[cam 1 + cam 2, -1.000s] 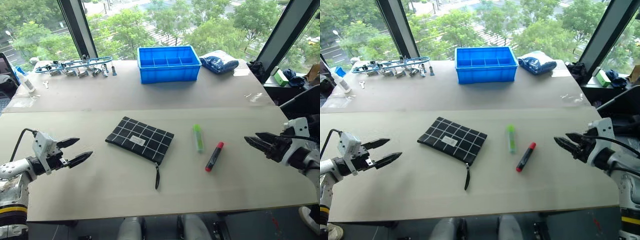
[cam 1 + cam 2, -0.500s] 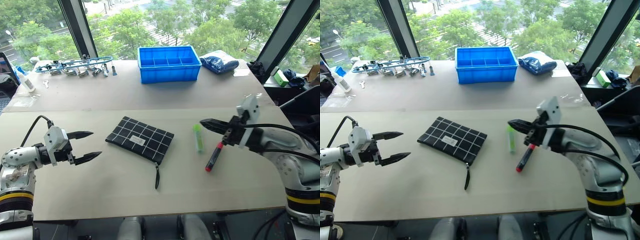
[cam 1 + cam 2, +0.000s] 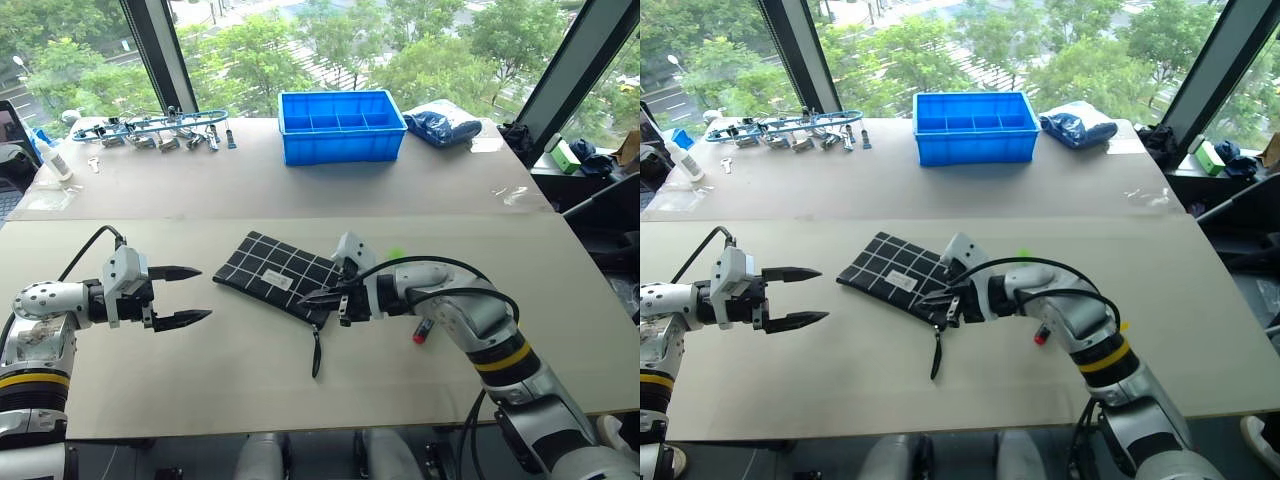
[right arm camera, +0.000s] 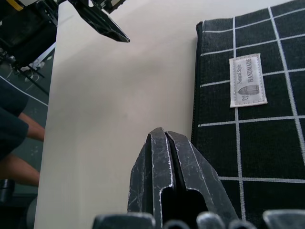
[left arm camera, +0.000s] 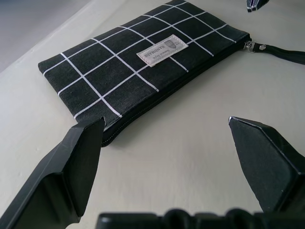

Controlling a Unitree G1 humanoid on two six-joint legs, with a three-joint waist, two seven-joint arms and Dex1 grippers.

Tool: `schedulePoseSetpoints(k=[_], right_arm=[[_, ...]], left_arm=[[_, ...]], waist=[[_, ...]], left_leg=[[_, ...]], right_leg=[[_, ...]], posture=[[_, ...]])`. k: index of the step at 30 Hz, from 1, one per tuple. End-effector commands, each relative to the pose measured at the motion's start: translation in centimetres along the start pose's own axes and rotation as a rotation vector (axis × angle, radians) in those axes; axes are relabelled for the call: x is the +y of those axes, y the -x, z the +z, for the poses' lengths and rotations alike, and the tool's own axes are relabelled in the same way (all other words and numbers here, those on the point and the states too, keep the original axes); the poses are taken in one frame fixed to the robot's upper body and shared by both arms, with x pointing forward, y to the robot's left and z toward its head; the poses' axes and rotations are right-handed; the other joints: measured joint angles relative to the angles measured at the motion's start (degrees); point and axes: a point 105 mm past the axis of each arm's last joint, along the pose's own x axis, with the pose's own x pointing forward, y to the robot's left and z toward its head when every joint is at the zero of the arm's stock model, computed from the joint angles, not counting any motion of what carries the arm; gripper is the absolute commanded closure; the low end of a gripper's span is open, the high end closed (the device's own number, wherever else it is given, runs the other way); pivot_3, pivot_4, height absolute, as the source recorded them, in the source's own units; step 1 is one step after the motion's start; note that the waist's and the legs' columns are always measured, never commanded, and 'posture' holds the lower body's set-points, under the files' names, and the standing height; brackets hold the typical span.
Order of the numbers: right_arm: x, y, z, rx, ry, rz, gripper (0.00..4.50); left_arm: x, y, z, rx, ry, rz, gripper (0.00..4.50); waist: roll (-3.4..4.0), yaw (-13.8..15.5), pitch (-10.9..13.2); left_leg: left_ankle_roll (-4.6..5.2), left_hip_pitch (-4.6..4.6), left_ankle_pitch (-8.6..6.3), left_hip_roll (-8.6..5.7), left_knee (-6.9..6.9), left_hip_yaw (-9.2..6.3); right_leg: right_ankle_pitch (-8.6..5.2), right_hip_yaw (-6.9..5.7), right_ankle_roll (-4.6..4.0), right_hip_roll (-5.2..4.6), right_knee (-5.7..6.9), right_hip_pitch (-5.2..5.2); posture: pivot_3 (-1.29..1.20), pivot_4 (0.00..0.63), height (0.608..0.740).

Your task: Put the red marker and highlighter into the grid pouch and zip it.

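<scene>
The right tool (image 3: 318, 297), its fingers pressed together and empty, hung over the near zipper edge of the one grid pouch (image 3: 280, 277), which lay flat on the counter (image 3: 200, 350). The left tool (image 3: 190, 295) stood spread wide, empty, just off the pouch's left end. The right wrist view showed the pouch's white label (image 4: 247, 81) close up. The head views showed one red marker (image 3: 421, 333) and one highlighter (image 3: 396, 254), both mostly hidden behind the right arm.

A flat black fabric pouch (image 3: 283, 277) is showing white grid lines and a white label; behind it, a rectangular plastic bin (image 3: 339, 126) is glowing bright blue.
</scene>
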Motion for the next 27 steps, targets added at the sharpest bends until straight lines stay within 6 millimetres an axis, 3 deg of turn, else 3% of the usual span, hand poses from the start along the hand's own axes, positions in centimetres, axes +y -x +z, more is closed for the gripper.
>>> schedulePoseSetpoints(k=[1, 4, 12, 17, 21, 27], right_arm=[[0.6, -0.6, 0.1, 0.040, -0.001, 0.063, 4.45], [-0.5, -1.3, -1.1, 0.122, 0.018, 0.011, 4.45], [-1.4, -1.8, -1.9, 0.239, 0.127, -0.056, 4.45], [-3.1, -0.2, -1.9, 0.300, 0.228, -0.149, 4.45], [-4.7, 2.4, -0.5, 0.287, 0.290, -0.242, 4.45], [-6.4, 4.4, 1.5, 0.225, 0.301, -0.339, 4.45]], left_arm=[[0.1, -0.2, 0.8, -0.028, -0.023, 0.006, 0.00], [-0.1, -0.4, 0.8, -0.034, -0.019, 0.007, 0.00], [-0.2, -0.3, 0.8, -0.045, -0.009, 0.017, 0.00], [-0.3, -0.5, 0.9, -0.056, -0.001, 0.020, 0.00], [-0.5, -0.5, 0.9, -0.059, 0.002, 0.021, 0.00], [-0.5, -0.5, 1.0, -0.068, 0.008, 0.026, 0.00]], waist=[[0.00, -0.1, 0.0], [0.00, -0.1, 0.0], [0.00, -0.1, 0.0], [0.00, 0.0, 0.0], [0.00, 0.0, 0.0], [0.00, -0.3, 0.0]], left_leg=[[0.00, 0.00, 0.00, 0.00, 0.00, 0.00], [-0.01, 0.02, 0.00, 0.00, 0.00, 0.00], [-0.05, -0.05, 0.03, 0.00, 0.00, 0.02], [-0.05, -0.05, 0.03, -0.01, 0.01, 0.03], [-0.05, -0.05, 0.03, -0.02, 0.01, 0.02], [-0.09, -0.09, 0.05, 0.02, -0.01, 0.05]], right_leg=[[0.00, 0.00, 0.00, 0.00, 0.00, 0.00], [0.00, 0.00, 0.00, 0.00, 0.02, 0.00], [0.00, 0.01, 0.00, 0.00, 0.07, -0.11], [0.00, 0.02, 0.00, -0.01, 0.07, -0.11], [0.00, 0.01, 0.00, -0.04, 0.06, -0.10], [-0.01, 0.05, -0.03, 0.02, 0.10, -0.24]], posture=[[0.00, 0.150, 0.740], [0.00, 0.150, 0.740], [0.00, 0.150, 0.740], [0.00, 0.150, 0.740], [0.00, 0.150, 0.740], [0.00, 0.150, 0.740]])
